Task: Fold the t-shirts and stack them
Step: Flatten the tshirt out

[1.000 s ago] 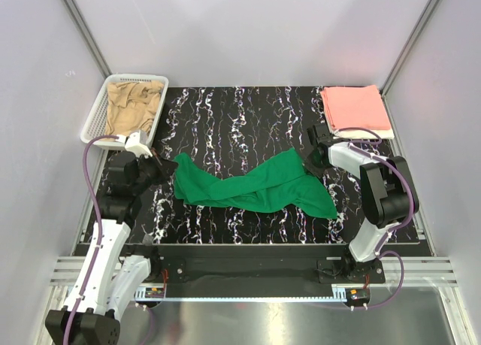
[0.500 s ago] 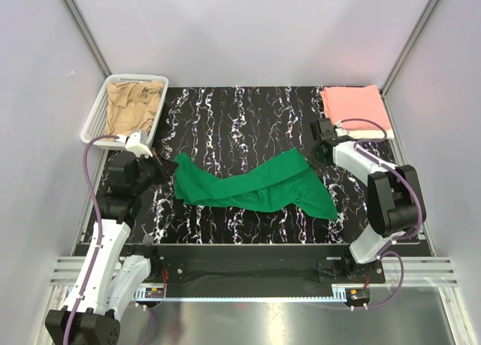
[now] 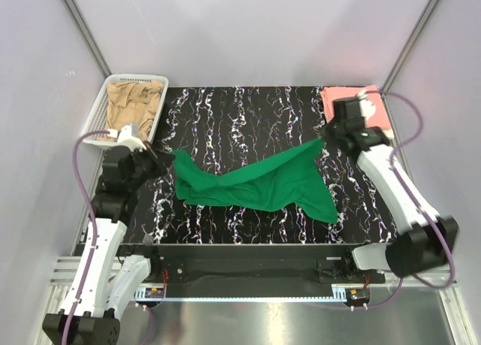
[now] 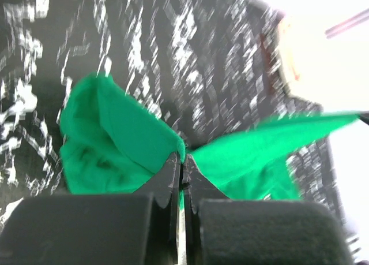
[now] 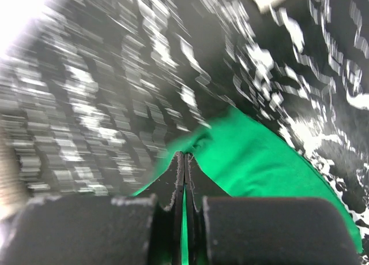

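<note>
Both clamped on green t-shirt [image 3: 263, 183]: left gripper [image 3: 168, 163], right gripper [image 3: 325, 139]; right just lifted its corner, looks ready to spread

A black counter veined with white marbling [image 3: 248, 112] fills the middle. Pale grey walls [image 3: 248, 29] enclose it on 3 sides, and 2 slanted aluminium posts [image 3: 83, 25] rise from its rear corners.

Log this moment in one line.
left tool: shut on green shirt | right tool: shut on green shirt | tan shirt: in basket | pink shirt: folded, back right
</note>
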`<state>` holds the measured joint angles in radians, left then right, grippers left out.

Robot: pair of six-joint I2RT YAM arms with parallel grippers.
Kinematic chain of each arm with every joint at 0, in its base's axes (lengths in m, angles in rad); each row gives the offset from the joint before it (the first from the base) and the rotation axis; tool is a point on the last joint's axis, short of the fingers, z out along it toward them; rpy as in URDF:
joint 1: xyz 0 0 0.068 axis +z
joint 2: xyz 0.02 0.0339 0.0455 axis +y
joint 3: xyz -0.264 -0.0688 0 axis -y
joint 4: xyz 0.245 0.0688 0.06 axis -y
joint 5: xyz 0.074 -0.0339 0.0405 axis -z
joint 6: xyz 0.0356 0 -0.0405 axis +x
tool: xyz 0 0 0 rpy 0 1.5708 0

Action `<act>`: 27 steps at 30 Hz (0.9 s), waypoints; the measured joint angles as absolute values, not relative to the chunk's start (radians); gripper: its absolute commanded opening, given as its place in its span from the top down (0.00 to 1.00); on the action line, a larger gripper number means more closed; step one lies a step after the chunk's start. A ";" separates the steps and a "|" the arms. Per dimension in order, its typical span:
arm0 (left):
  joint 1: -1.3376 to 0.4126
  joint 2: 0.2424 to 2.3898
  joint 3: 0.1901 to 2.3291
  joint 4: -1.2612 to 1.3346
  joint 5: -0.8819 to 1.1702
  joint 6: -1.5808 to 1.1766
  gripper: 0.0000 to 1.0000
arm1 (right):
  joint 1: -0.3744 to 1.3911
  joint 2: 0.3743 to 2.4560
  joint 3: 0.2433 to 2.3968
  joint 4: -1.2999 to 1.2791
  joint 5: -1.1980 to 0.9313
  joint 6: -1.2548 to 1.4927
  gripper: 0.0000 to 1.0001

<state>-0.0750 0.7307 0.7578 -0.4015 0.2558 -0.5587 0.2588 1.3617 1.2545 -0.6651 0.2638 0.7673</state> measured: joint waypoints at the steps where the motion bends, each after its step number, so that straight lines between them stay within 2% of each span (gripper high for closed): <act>1: -0.075 0.737 0.805 -0.413 0.249 -0.570 1.00 | 0.259 1.314 1.283 -0.681 0.273 0.763 1.00; 9: -0.075 0.739 1.223 -0.459 0.201 -0.647 1.00 | 0.259 0.831 1.475 -0.782 0.341 0.773 1.00; 14: -0.075 0.664 1.365 -0.500 0.202 -0.698 1.00 | 0.259 0.619 1.575 -0.852 0.330 0.821 1.00; 21: -0.093 0.590 1.399 -0.545 0.205 -0.736 1.00 | 0.259 0.605 1.600 -0.917 0.293 0.865 1.00; 27: -0.093 0.744 1.391 -0.506 0.175 -0.731 1.00 | 0.259 0.838 1.591 -0.835 0.268 0.815 1.00</act>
<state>-0.0925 0.7437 1.3907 -0.5056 0.1745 -0.7307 0.2588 0.8383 1.5913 -0.8349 0.2684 0.8150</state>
